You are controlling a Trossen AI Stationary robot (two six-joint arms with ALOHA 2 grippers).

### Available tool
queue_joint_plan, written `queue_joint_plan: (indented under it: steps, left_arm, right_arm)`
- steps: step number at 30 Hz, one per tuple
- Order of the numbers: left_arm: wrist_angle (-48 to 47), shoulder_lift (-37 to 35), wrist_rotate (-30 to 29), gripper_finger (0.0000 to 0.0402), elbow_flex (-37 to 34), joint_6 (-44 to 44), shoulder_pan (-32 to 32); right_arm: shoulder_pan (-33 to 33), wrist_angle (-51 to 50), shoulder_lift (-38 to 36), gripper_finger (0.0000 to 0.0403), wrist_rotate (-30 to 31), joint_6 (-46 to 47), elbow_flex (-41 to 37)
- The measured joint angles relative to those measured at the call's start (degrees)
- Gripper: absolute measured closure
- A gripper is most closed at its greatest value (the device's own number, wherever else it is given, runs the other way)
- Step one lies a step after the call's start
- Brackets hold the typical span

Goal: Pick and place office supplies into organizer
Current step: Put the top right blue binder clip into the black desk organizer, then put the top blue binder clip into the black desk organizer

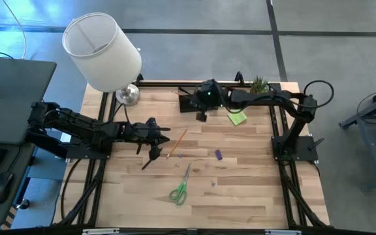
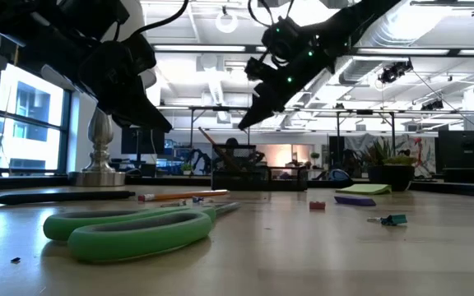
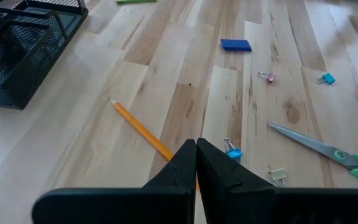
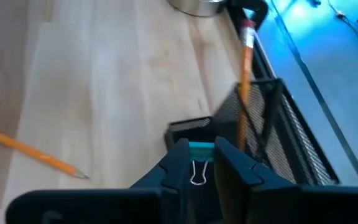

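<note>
My left gripper (image 1: 154,149) (image 3: 196,146) is shut and empty, hovering above the orange pencil (image 3: 138,127) that lies on the table. My right gripper (image 1: 201,116) (image 4: 199,152) hangs above the black mesh organizer (image 1: 191,103) (image 4: 278,134), shut on a small teal binder clip. One pencil (image 4: 244,81) stands tilted inside the organizer. The green-handled scissors (image 1: 180,188), a dark pen (image 2: 56,196), the purple block (image 1: 219,155) and the lime-green sticky pad (image 1: 237,118) lie flat on the table. My right gripper pinches the teal binder clip (image 4: 201,147) between its two fingers. The teal body shows at the finger ends and the silver wire loop (image 4: 196,175) runs back between them. The clip is lifted clear, above the organizer's near edge.
A white-shaded lamp (image 1: 103,52) stands at the far left corner and a small potted plant (image 1: 260,83) at the far right. Several small clips (image 3: 232,151) are scattered around the scissors. Bare wood lies toward the near edge.
</note>
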Motion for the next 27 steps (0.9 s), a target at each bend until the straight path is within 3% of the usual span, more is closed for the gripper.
queue_joint_plan:
  steps: [9,16,27]
  left_arm:
    - [0.02,0.00,0.00,0.0401,-0.01,1.14,-0.01]
    - [0.02,0.00,-0.20,0.0401,-0.01,1.25,-0.01]
    - [-0.79,0.00,-0.20,0.0401,-0.01,1.25,0.00]
  right_arm:
    - [-3.49,2.96,0.31,0.0348,-4.03,0.18,0.00]
    - [-3.42,5.97,4.78,0.0352,-5.02,-0.04,0.00]
    - [-4.10,6.17,6.27,0.0274,-2.69,0.70,0.00]
